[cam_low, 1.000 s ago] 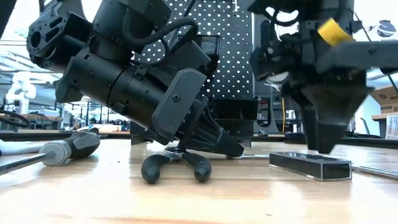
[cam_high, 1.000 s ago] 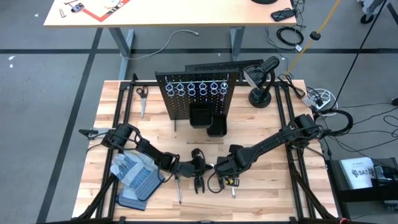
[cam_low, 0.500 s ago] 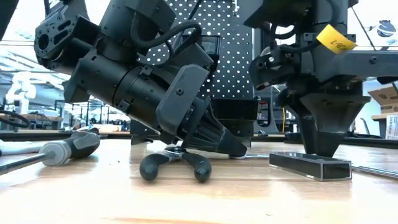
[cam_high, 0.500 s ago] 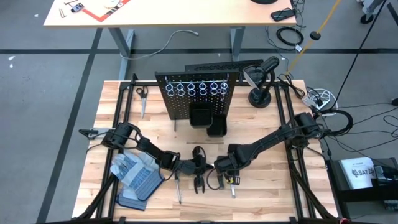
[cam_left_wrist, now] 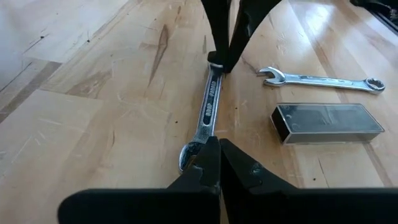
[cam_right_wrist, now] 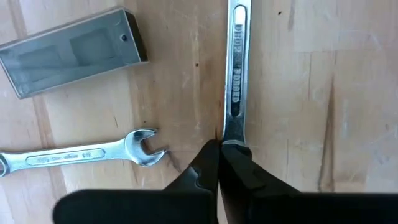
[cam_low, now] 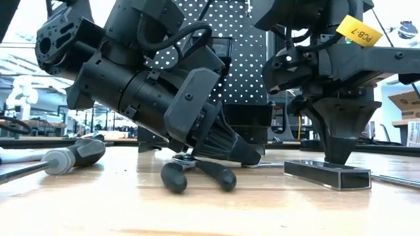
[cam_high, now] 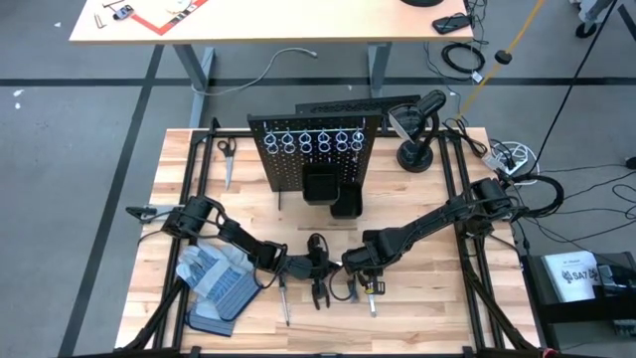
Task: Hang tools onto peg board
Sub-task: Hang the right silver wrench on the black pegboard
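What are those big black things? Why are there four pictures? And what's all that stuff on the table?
They're two robot arms, each ending in a two-finger pincher. One picture looks down from above, one looks across from table height, and two come from little cameras on the arms' wrists. On the wooden table lie a long wrench, a smaller wrench, a clear-topped plastic box, pliers, a screwdriver and gloves. The black peg board stands at the back. The left gripper and right gripper are both shut, one at each end of the long wrench. I can't tell if they're actually pinching it.
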### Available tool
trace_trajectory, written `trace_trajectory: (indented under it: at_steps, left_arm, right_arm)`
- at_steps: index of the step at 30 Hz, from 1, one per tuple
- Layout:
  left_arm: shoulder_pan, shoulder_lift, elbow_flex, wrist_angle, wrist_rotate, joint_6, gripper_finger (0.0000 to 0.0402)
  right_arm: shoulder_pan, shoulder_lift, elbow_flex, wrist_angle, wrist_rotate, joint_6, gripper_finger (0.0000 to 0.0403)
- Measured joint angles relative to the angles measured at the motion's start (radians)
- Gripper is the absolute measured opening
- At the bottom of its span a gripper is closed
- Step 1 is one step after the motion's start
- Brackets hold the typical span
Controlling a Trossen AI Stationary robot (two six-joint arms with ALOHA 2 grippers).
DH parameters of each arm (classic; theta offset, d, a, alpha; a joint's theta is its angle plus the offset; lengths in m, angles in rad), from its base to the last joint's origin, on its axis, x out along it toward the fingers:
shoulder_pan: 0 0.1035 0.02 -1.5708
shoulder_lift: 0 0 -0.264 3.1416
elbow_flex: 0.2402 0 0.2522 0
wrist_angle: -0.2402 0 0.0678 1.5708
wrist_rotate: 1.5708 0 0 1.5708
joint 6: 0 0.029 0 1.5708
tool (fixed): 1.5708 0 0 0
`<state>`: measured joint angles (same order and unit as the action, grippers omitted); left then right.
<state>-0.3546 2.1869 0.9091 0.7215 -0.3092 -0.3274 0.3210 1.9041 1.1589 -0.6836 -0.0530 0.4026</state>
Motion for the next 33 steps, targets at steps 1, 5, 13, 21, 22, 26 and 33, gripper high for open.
trace_trajectory:
  at_steps: [1,5,13,21,22,26,33]
  left_arm:
    - [0.0,0.001,-0.001,0.012,0.0,0.0,0.0001]
    - [0.0,-0.001,-0.002,0.054,0.001,0.0,0.002]
    - [0.0,-0.059,-0.005,0.017,-0.023,0.037,0.0061]
    - [0.0,-0.158,-0.003,-0.07,-0.033,0.045,0.0064]
    - [0.0,-0.164,-0.003,-0.082,-0.033,0.041,0.0065]
    - [0.0,-0.182,-0.002,-0.161,-0.033,0.029,0.0065]
    - [0.0,-0.18,-0.002,-0.303,-0.117,-0.007,0.0066]
  right_arm:
    - [0.002,-0.001,0.001,-0.002,0.0,0.0,0.0]
    - [0.013,-0.001,0.029,-0.04,0.021,-0.004,0.0]
    - [0.041,-0.026,0.101,-0.084,0.097,-0.002,0.0001]
    - [0.05,-0.071,0.119,-0.069,0.115,0.059,0.0]
    - [0.05,-0.071,0.119,-0.053,0.115,0.063,0.0]
    - [0.05,-0.068,0.119,-0.004,0.133,0.06,0.0015]
    - [0.05,-0.068,0.118,-0.007,0.212,0.056,0.008]
